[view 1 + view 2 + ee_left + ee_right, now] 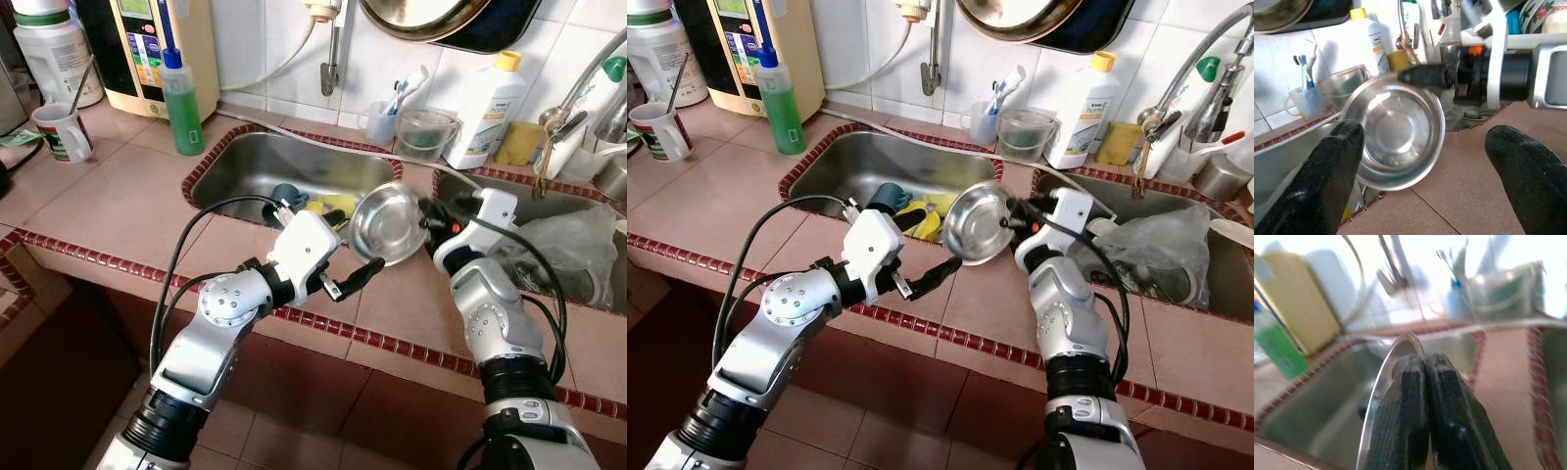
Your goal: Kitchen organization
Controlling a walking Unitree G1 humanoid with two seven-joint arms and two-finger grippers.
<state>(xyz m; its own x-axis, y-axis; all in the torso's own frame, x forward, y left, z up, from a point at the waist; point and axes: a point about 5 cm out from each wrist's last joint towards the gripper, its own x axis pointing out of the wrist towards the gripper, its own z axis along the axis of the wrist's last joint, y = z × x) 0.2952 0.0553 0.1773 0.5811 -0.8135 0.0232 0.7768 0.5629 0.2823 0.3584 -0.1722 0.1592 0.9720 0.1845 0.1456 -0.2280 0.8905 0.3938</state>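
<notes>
**A:** Where was the steel bowl?

**B:** Tilted on edge, held up just past the right-hand end of the left sink, over the tiled strip between the two basins. The right gripper had its two fingers pinched together on the bowl's rim, and its wrist view showed the rim running up between the pads.

**A:** And the left gripper?

**B:** Spread wide, holding nothing. It hovered over the counter in front of the left sink, just below the bowl and not touching it. From its wrist, the bowl's hollow faced straight back between the two black fingers.

**A:** What crowded the spot?

**B:** Inside the left sink, left of the bowl, lay yellow gloves and a dark blue cup. Along the wall behind that sink ran a grey hose, with a white cup of toothbrushes and a clear container beside it. Further right of the sink stood a white bottle and a yellow sponge.

**A:** Anything on the other side?

**B:** A green bottle stood at the left sink's far left corner, with a cream appliance behind it and a mug well off to the left. To the right of the left sink, the second basin held a crumpled clear plastic bag, right behind the right arm.
</notes>
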